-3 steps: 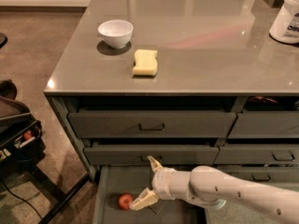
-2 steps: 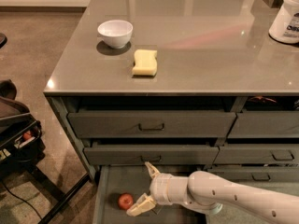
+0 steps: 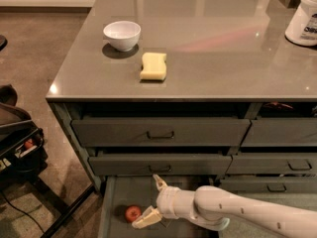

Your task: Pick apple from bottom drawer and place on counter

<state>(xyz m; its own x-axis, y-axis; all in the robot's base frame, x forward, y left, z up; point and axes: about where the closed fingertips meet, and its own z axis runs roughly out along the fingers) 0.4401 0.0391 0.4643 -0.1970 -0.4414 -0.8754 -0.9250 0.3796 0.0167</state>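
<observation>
Desk (image 3: 223, 58) at 12 o'clock. Bottom drawer (image 3: 119, 197) open at 6. Gripper (image 3: 151, 201) in drawer, released, fingers spread. Bowl (image 3: 122, 34) & sponge (image 3: 153, 66) on desk, approx 10 o'clock. Apple (image 3: 132, 213) on drawer floor, at gripper's 8 o'clock, just beside lower finger.

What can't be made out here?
Camera view:
- Wide dark grey bottom drawer: front cut off by the lower edge, right floor hidden by the white arm.
- Open claw right of the small round red apple: whether its lower finger touches, unclear.
- White tub: label cut off by right edge.
</observation>
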